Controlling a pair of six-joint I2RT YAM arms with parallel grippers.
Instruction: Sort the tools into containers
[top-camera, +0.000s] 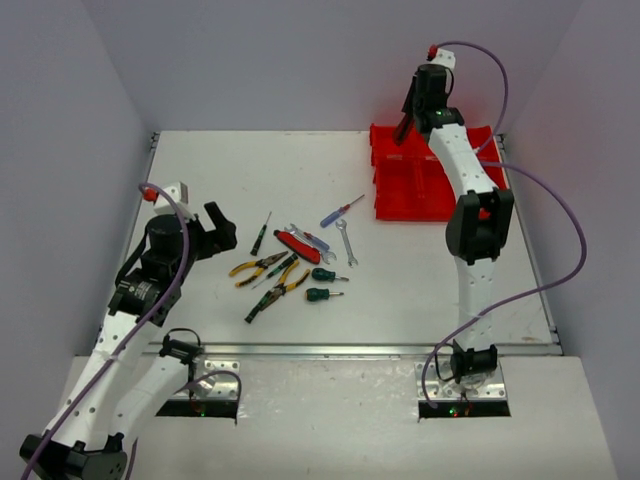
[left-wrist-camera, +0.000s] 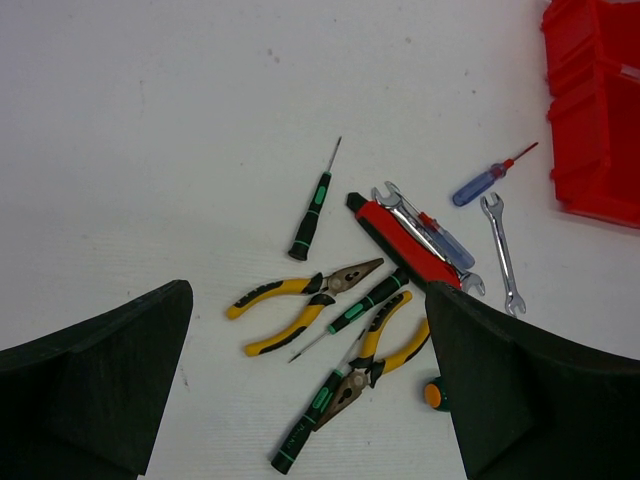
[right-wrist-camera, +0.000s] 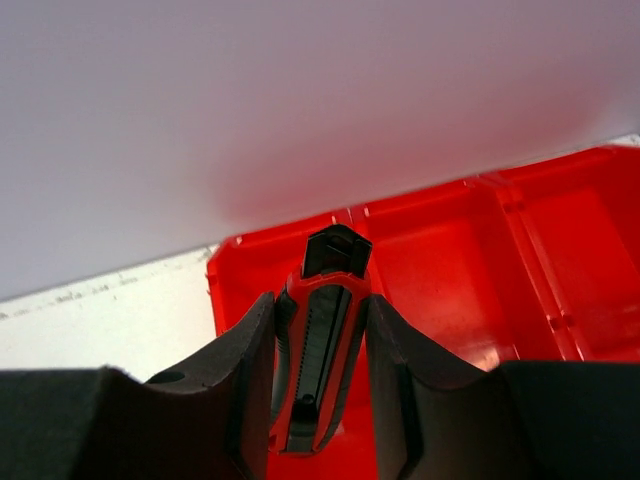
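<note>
The right pincer (right-wrist-camera: 320, 300) clamps a red-and-black cutter (right-wrist-camera: 322, 350) (black tip outward) above the red bins (right-wrist-camera: 450, 260); the left pincer (left-wrist-camera: 308, 300) gapes wide over tools (left-wrist-camera: 312, 205) strewn on the tabletop (left-wrist-camera: 150, 120).

The bins (right-wrist-camera: 440, 260) look glossy plastic, the wrench (left-wrist-camera: 502, 252) bright metal, the table (left-wrist-camera: 150, 120) matt.

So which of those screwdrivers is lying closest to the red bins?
The blue-handled screwdriver lying alone, its red shaft pointing toward the bins; every other one lies farther away.
</note>
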